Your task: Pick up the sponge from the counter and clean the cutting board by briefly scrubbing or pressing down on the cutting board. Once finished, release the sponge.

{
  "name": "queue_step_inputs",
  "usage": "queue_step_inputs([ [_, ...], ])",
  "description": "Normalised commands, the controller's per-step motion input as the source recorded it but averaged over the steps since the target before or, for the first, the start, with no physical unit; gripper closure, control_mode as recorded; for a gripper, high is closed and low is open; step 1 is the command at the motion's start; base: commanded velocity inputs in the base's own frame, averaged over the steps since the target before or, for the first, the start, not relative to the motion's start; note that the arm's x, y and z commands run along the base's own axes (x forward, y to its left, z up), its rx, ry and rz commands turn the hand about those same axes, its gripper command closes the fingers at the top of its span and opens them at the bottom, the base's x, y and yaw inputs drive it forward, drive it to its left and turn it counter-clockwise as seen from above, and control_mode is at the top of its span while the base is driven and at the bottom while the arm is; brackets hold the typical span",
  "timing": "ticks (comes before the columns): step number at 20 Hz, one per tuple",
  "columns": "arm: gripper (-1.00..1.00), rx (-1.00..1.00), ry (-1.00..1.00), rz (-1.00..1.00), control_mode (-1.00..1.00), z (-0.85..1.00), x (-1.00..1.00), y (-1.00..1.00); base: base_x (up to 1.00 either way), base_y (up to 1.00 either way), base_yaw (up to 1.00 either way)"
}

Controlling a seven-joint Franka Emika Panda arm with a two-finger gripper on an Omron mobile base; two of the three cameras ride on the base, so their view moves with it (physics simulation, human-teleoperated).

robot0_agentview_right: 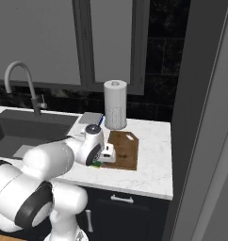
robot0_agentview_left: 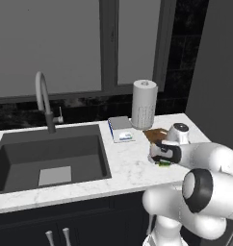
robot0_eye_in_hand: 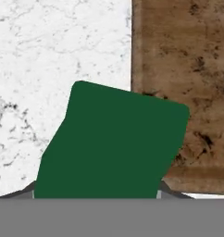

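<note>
My gripper (robot0_agentview_left: 161,157) is shut on the sponge (robot0_eye_in_hand: 114,143), whose green face is close up in the hand view, with a dark fingertip at each lower corner. The sponge (robot0_agentview_left: 163,164) shows green and yellow under the hand, low over the counter (robot0_agentview_left: 133,168). It straddles one edge of the brown wooden cutting board (robot0_eye_in_hand: 188,69), near a corner, half over white marble (robot0_eye_in_hand: 53,55). I cannot tell whether it touches the surface. From the right, my gripper (robot0_agentview_right: 104,155) sits at the left edge of the cutting board (robot0_agentview_right: 124,149), with the sponge (robot0_agentview_right: 95,164) just beneath it.
A paper towel roll (robot0_agentview_left: 144,103) stands upright behind the board. A grey-and-blue box sits left of it. The dark sink basin (robot0_agentview_left: 51,156) with its curved faucet (robot0_agentview_left: 43,96) fills the left. A dark wall panel (robot0_agentview_right: 200,117) bounds the counter's right end.
</note>
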Motion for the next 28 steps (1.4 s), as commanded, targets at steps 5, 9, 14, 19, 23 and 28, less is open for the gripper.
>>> queue_step_inputs([
  [5, 1.00, 0.00, 0.05, -0.11, -1.00, 0.18, 0.77, 0.89, 0.00, 0.00, 0.00],
  [9, 1.00, 0.00, 0.21, 0.00, -1.00, -0.47, 0.33, 0.16, 0.00, 0.00, 0.00],
  [14, -1.00, -0.01, 0.07, 0.00, -1.00, -0.39, 0.01, -0.74, 0.00, 0.00, 0.00],
  [19, -1.00, 0.00, 0.01, 0.00, -1.00, 0.02, 0.00, 0.00, 0.00, 0.00, 0.00],
  [23, -1.00, 0.02, -0.10, 0.00, -1.00, 0.74, 0.00, 0.00, 0.00, 0.00, 0.00],
  [28, -1.00, 0.09, -0.31, -0.03, -1.00, 1.00, -0.45, -0.21, 0.00, 0.00, 0.00],
])
